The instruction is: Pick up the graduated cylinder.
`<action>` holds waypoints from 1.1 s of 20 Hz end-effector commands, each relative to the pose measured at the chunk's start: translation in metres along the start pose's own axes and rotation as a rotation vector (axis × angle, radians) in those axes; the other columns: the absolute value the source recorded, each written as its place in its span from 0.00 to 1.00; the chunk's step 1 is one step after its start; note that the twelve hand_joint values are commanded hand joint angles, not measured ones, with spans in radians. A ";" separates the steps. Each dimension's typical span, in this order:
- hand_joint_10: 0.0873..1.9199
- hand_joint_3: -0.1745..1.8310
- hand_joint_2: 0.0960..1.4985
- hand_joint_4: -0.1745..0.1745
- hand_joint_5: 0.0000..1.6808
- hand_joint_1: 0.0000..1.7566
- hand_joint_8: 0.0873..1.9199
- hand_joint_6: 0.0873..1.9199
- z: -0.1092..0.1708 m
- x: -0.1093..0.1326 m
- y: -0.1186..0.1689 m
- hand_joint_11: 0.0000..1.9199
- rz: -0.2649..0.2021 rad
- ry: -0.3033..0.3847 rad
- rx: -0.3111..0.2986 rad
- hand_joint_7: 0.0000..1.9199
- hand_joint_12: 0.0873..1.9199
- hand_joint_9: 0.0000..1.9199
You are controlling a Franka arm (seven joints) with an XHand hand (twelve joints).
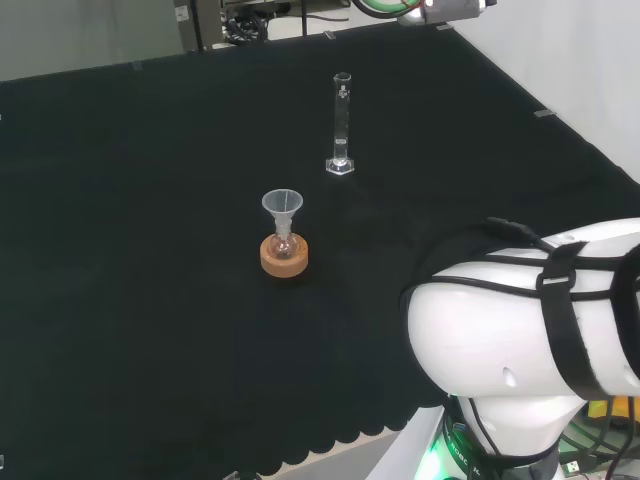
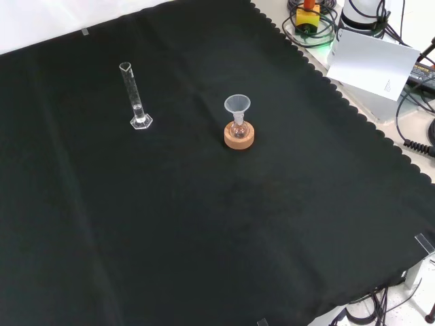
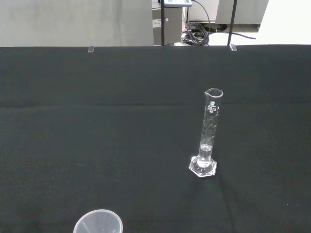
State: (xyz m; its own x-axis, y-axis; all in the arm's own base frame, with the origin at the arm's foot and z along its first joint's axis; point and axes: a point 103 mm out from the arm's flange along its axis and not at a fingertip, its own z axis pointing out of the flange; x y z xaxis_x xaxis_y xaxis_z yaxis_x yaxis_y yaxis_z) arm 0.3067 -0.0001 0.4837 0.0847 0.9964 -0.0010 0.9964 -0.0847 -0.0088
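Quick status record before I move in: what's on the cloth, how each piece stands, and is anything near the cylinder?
cylinder: clear, upright on its hexagonal foot, on the bare cloth
cylinder contents: cannot tell
funnel: clear, sitting in a small flask
stand: cork ring under the flask
layout, head view: cylinder farther off and to the right of the funnel, well apart
layout, front view: cylinder left of the funnel
near the cylinder: nothing touching it, open cloth all round
task state: cylinder not yet picked up

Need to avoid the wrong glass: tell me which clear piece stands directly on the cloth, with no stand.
The graduated cylinder: its hexagonal foot rests on the cloth. The funnel-topped flask sits in a cork ring.
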 end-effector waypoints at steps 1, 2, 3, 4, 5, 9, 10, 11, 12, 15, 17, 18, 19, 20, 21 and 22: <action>0.00 0.07 0.86 0.40 0.13 0.17 0.20 0.00 -0.001 -0.001 -0.001 0.00 0.000 -0.008 -0.011 0.01 0.71 0.22; 0.00 0.08 0.88 0.41 0.13 0.13 0.19 0.00 -0.002 -0.002 -0.002 0.00 0.001 -0.008 -0.011 0.00 0.70 0.21; 0.00 0.08 0.90 0.42 0.12 0.11 0.18 0.00 -0.001 -0.001 -0.002 0.00 0.000 -0.012 -0.010 0.00 0.70 0.21; 0.00 0.08 0.90 0.43 0.12 0.10 0.17 0.00 -0.001 -0.001 -0.002 0.00 0.000 -0.014 -0.008 0.00 0.70 0.21; 0.00 0.08 0.91 0.43 0.12 0.10 0.17 0.00 -0.001 -0.001 -0.002 0.00 0.000 -0.013 -0.007 0.00 0.70 0.21; 0.00 0.09 0.91 0.43 0.12 0.10 0.17 0.00 -0.002 -0.002 0.000 0.00 -0.002 -0.016 0.003 0.00 0.70 0.21; 0.00 0.09 0.91 0.43 0.12 0.10 0.17 0.00 -0.002 -0.003 0.001 0.00 0.000 -0.015 0.002 0.00 0.70 0.21; 0.00 0.09 0.91 0.42 0.12 0.10 0.17 0.00 -0.002 -0.004 0.002 0.00 0.000 -0.014 0.001 0.00 0.70 0.21; 0.00 0.09 0.91 0.42 0.12 0.10 0.17 0.00 -0.001 -0.005 0.003 0.00 0.002 -0.013 0.000 0.00 0.70 0.21; 0.00 0.08 0.91 0.42 0.13 0.10 0.17 0.00 0.002 -0.012 0.008 0.00 0.007 -0.009 0.005 0.00 0.70 0.21; 0.00 0.08 0.91 0.42 0.13 0.10 0.18 0.00 0.007 -0.020 0.014 0.00 0.010 0.001 0.008 0.00 0.70 0.21; 0.00 0.08 0.91 0.42 0.13 0.10 0.18 0.00 0.010 -0.024 0.017 0.00 0.013 0.003 0.010 0.00 0.70 0.21; 0.00 0.08 0.91 0.42 0.13 0.10 0.18 0.00 0.013 -0.028 0.021 0.00 0.016 0.008 0.013 0.00 0.70 0.21; 0.00 0.08 0.91 0.42 0.13 0.10 0.18 0.00 0.017 -0.033 0.026 0.00 0.019 0.014 0.015 0.00 0.70 0.21; 0.00 0.08 0.91 0.42 0.13 0.11 0.18 0.00 0.021 -0.038 0.032 0.00 0.019 0.022 0.017 0.00 0.70 0.21; 0.00 0.08 0.90 0.42 0.13 0.11 0.19 0.00 0.025 -0.043 0.040 0.00 0.010 0.029 0.018 0.00 0.70 0.21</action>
State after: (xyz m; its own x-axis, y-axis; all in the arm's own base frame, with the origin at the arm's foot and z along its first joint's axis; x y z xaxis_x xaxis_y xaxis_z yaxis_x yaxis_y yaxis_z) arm 0.3164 -0.0043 0.4812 0.0584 0.9981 -0.0178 0.9983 -0.0585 -0.0055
